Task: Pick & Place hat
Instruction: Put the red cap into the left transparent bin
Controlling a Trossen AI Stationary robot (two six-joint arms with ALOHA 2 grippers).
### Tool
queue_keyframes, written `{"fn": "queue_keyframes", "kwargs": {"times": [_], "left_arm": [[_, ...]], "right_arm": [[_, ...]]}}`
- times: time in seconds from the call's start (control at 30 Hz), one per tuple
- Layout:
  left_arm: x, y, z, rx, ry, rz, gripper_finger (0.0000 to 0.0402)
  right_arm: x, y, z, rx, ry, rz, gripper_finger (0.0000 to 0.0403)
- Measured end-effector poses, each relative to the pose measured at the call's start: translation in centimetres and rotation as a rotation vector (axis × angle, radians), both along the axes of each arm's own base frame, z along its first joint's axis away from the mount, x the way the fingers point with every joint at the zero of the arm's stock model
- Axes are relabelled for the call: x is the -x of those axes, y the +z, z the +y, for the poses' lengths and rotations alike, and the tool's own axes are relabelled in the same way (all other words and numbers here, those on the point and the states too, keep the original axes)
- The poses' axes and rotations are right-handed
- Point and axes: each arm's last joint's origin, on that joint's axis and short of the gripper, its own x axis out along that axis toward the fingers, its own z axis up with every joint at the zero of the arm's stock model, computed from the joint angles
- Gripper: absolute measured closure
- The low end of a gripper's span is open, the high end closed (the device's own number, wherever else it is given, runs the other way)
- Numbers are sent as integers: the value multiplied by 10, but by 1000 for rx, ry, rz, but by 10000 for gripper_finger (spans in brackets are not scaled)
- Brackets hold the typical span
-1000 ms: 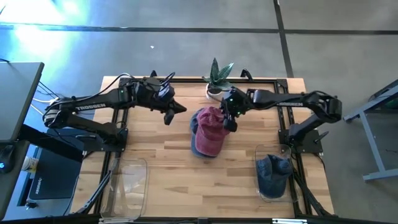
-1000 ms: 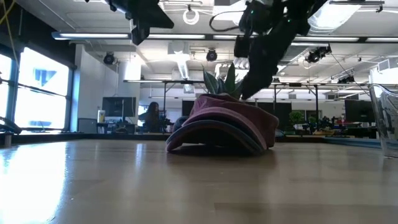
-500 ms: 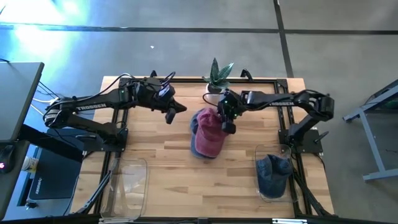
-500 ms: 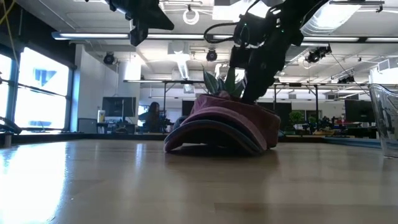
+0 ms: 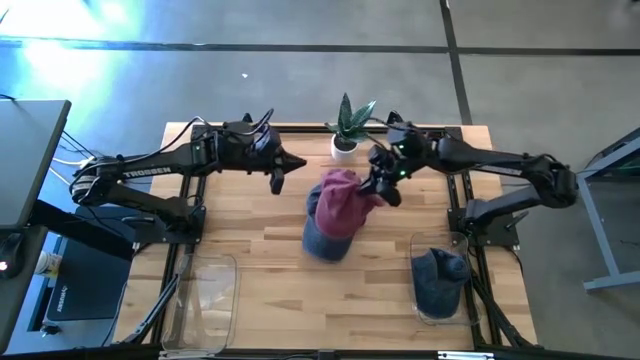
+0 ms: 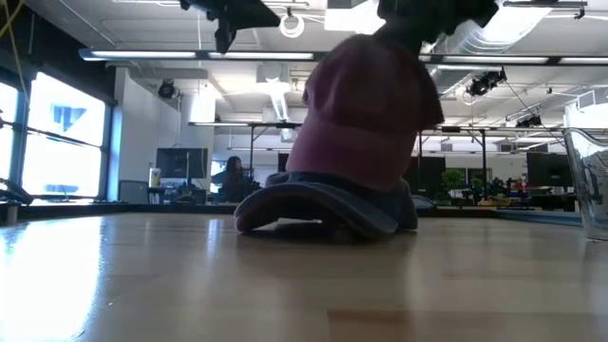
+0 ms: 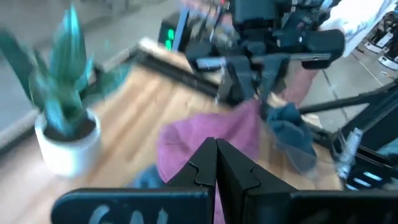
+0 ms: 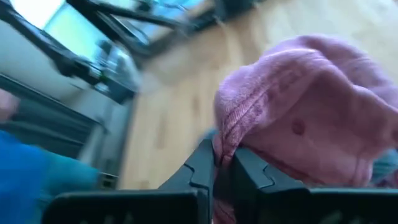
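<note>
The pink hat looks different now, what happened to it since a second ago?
The right gripper closed on the pink hat and is lifting its crown up and toward the right arm's side, uncovering the blue-grey hat beneath, which stays on the table. The left gripper stays shut in the air, barely shifted. The plant and the bin with a dark hat have not moved.

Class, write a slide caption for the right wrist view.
Right tool shut on the pink cap, lifting it above the wooden table.

grey concrete floor (image 5: 300, 80), bright windows (image 6: 57, 133)
</note>
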Motion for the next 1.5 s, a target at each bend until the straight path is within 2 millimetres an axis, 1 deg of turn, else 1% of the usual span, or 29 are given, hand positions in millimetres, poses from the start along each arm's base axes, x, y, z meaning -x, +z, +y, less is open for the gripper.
{"fn": "queue_keyframes", "kwargs": {"times": [0.07, 0.13, 0.23, 0.3, 0.4, 0.53, 0.67, 0.73, 0.8, 0.9, 1.0, 1.07, 1.13, 1.2, 1.3, 1.37, 1.5], "left_arm": [[-3, 2, -3, -58, -28, -25, 402], [-9, 2, -3, -81, -54, -46, 402], [-16, -4, -3, -87, -121, -30, 395], [-22, -11, -4, -93, -193, 0, 378], [-29, -31, -4, -29, -252, 114, 329], [-42, -59, -1, 142, -297, 248, 240], [-59, -85, 2, 286, -413, 300, 156], [-68, -96, 0, 315, -462, 316, 127], [-75, -106, -4, 327, -501, 290, 108], [-80, -107, -6, 339, -528, 128, 98], [-79, -108, -6, 376, -464, -7, 96], [-79, -116, -5, 405, -416, -43, 96], [-82, -128, -4, 453, -403, -56, 96], [-82, -138, -5, 531, -421, -46, 96], [-92, -139, -9, 565, -497, -149, 96], [-97, -144, -14, 606, -533, -200, 96], [-107, -137, -23, 632, -562, -379, 96]], "right_arm": [[3, 8, 2, -50, 16, -37, 368], [5, 13, 4, -88, 38, -67, 365], [7, 18, 6, -117, 70, -93, 375], [7, 20, 7, -131, 90, -106, 382], [8, 23, 7, -155, 99, -121, 381], [8, 24, 8, -214, 114, -113, 367], [12, 31, 13, -221, 134, -141, 374], [19, 38, 16, -212, 142, -171, 380], [26, 46, 18, -222, 134, -193, 382], [38, 56, 21, -230, 109, -223, 375], [48, 65, 24, -225, 96, -260, 371], [53, 70, 26, -211, 96, -290, 375], [56, 73, 27, -205, 99, -308, 379], [58, 74, 28, -203, 103, -315, 379], [58, 74, 28, -205, 108, -316, 371], [58, 75, 28, -202, 111, -318, 369], [58, 76, 28, -194, 125, -334, 375]]}}
